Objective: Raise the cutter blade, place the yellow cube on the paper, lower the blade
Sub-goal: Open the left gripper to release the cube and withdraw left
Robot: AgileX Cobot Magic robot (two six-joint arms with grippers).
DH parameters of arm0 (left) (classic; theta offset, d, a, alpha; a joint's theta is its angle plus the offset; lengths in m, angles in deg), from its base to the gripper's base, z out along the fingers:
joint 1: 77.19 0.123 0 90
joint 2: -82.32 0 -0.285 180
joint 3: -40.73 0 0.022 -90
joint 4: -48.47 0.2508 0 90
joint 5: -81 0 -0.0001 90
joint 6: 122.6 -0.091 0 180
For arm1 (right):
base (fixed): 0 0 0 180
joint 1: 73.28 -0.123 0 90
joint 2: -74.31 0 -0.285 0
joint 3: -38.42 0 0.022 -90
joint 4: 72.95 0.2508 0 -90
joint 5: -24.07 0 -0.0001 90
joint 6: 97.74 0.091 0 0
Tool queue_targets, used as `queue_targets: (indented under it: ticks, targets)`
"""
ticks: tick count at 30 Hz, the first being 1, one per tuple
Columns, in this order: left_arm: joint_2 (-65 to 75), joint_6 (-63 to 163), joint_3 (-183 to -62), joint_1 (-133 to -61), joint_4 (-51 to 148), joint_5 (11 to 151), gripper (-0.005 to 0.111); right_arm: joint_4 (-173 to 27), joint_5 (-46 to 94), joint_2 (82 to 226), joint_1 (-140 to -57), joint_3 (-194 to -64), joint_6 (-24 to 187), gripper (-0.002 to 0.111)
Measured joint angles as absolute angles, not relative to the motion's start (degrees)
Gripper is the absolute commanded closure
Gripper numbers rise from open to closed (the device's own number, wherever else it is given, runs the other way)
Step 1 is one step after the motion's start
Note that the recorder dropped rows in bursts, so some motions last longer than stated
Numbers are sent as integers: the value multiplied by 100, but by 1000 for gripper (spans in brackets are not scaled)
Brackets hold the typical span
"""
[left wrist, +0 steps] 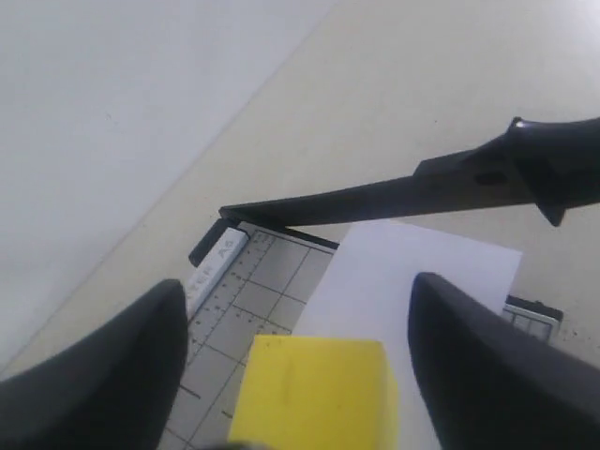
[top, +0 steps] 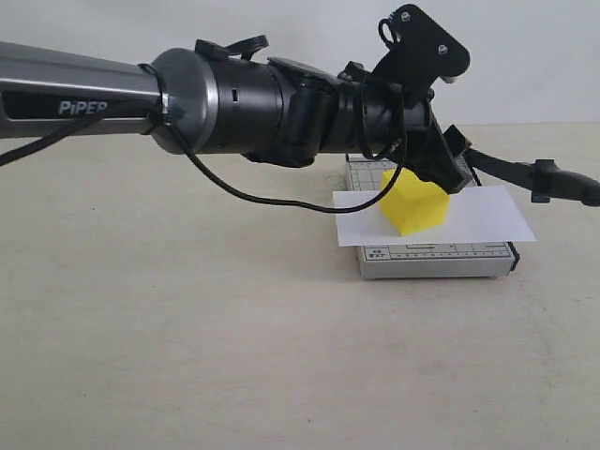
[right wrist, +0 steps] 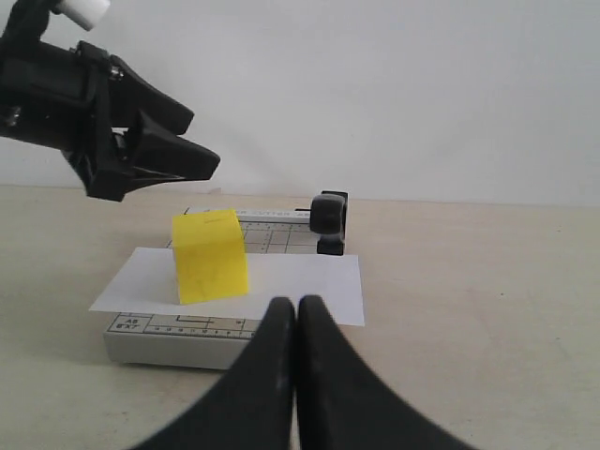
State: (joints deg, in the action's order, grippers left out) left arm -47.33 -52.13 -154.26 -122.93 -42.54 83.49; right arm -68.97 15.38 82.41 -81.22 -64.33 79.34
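The yellow cube (top: 415,208) rests on the white paper (top: 492,220), which lies across the grey gridded cutter base (top: 436,262). My left gripper (top: 429,181) reaches in over the base and stands open just above the cube. In the left wrist view its fingers (left wrist: 122,366) flank the cube (left wrist: 314,394) with gaps on both sides. The cutter blade (left wrist: 403,192) is raised off the base, its handle (top: 553,180) out to the right. My right gripper (right wrist: 297,307) is shut and empty, in front of the base (right wrist: 178,333).
The beige table (top: 187,356) stretches wide to the left and front of the cutter. My long left arm (top: 234,94) crosses above the table from the left. A pale wall stands behind.
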Motion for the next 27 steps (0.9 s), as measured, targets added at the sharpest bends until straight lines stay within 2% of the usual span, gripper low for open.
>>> queue_targets:
  ticks: [8, 11, 19, 27]
  targets:
    - [-3902, -5214, -14480, -12293, -4273, 8791, 92, -6897, 1538, 8241, -8122, -6433, 7934, 108]
    - [-3528, -5214, -14182, -12293, -4273, 9000, 102, -6897, 1538, 8241, -8122, -6433, 7934, 108]
    - [-2687, -5214, -13412, -12293, -4273, 9229, 102, -6897, 1538, 8241, -8122, -6433, 7934, 108]
    - [-1785, -5214, -12128, -12293, -4273, 9395, 102, -6897, 1538, 8241, -8122, -6433, 7934, 108]
